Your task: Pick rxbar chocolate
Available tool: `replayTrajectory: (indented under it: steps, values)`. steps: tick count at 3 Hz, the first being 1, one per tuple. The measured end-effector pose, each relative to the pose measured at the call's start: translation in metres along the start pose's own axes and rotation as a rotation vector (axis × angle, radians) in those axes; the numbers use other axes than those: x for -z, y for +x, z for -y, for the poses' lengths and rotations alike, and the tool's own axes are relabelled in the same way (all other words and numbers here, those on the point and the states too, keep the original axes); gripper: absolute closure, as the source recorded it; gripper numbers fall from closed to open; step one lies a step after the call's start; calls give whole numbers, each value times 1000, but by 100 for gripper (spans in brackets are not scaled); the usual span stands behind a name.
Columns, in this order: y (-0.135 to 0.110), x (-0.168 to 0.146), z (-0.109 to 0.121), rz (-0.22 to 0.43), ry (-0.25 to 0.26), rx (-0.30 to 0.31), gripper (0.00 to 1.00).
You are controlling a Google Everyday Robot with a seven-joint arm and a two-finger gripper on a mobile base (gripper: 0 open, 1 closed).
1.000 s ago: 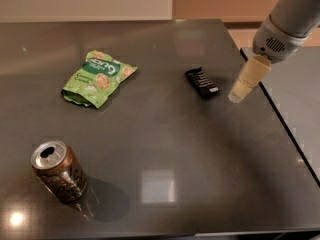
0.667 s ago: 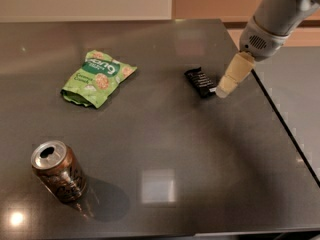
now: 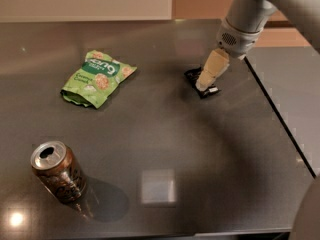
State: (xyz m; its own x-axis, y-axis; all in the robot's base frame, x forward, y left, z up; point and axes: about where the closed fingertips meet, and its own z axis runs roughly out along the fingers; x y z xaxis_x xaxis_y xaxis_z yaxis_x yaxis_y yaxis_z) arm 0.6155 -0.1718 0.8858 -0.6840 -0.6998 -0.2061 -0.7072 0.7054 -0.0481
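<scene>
The rxbar chocolate [image 3: 191,75] is seen lying flat on the dark table [image 3: 210,149], in the far right part of it, well apart from the green snack pouch [image 3: 97,77] at the left and from the opened brown soda can [image 3: 57,171] standing upright near the front left corner. The gripper [image 3: 202,85] is placed directly over the bar, with its cream-coloured tip at the middle of the black wrapper, so that only the two ends of the bar are shown on either side of it. Whether the jaws are spread around the bar or closed cannot be told, since they are seen as a single pale shape. Contact with the wrapper cannot be confirmed either. The bar is judged to be resting on the table and not yet lifted, as no gap or separate shadow is seen beneath it. The approach is therefore judged to be still under way, and the pick itself is not done. What is left is for the gripper to be lowered and the bar to be enclosed, clamped and raised clear of the table. Because the bar is thin and flat, a low grasp close to the table surface is likely to be needed, and a slip of the smooth wrapper is to be reckoned with. The pouch and the can lie well clear of the arm.
</scene>
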Motion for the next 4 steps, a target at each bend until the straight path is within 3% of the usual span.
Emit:
replayTrajectory:
  steps: [2,4]
  values:
    - [-20,-34,11,-101,58,-109,0]
    - [-35,-63,14,-140,32,-138,0]
